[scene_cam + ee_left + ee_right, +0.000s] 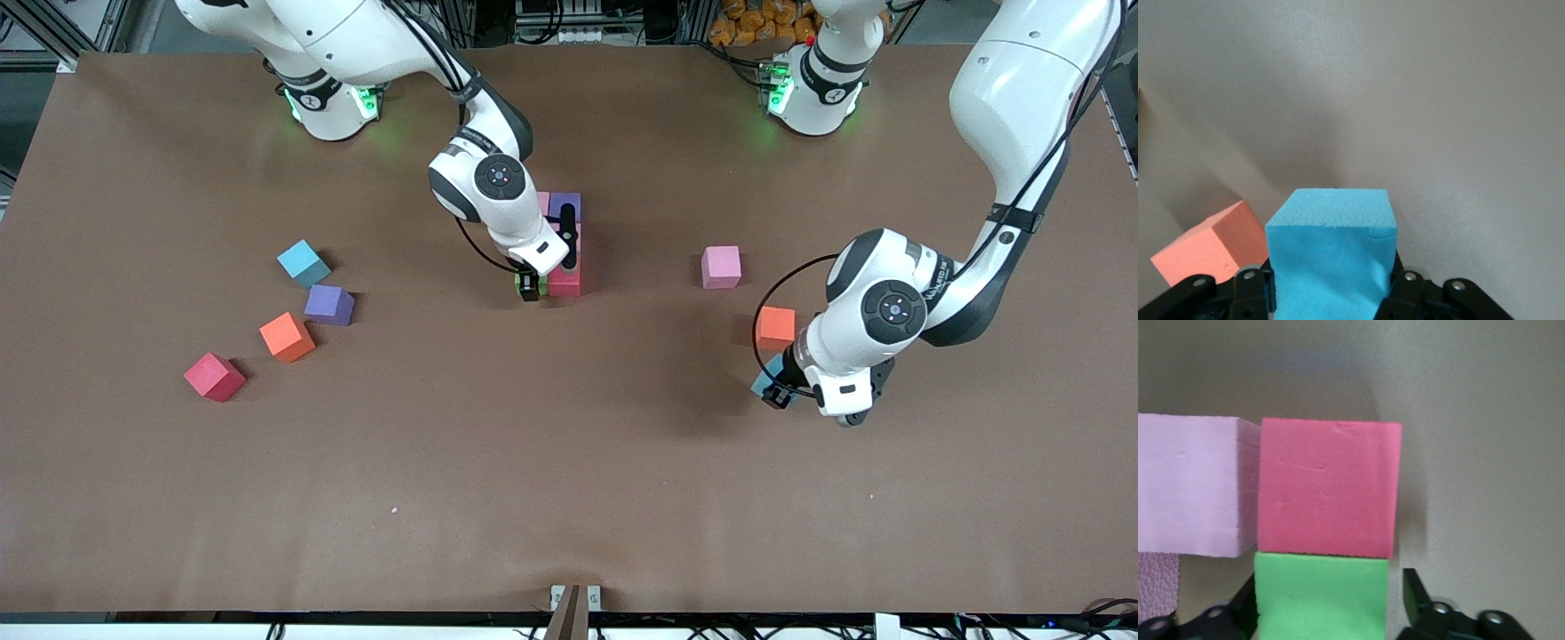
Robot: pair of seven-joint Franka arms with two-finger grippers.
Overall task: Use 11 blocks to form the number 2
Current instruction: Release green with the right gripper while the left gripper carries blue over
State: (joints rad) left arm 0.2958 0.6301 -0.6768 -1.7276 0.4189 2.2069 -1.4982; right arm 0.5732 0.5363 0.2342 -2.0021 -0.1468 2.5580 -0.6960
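Note:
Mid-table, my right gripper [531, 289] [1328, 600] stands open around a green block [1321, 597] [519, 282]; one finger [1415, 587] shows a gap to it. The green block lies flush against a red block [1328, 487] [565, 280], which has a pink block [1188, 487] beside it. A purple block [565, 207] tops this cluster, the started number 2, partly hidden by the right hand. Toward the left arm's end, my left gripper [775, 391] [1331, 280] is shut on a light blue block [1331, 253] [766, 378], close to an orange block [1211, 250] [775, 326].
Loose blocks lie toward the right arm's end: light blue [303, 263], purple [329, 305], orange [287, 337] and red [214, 376]. A lone pink block [721, 267] sits between the cluster and the left arm. The brown table [569, 498] stretches wide toward the front camera.

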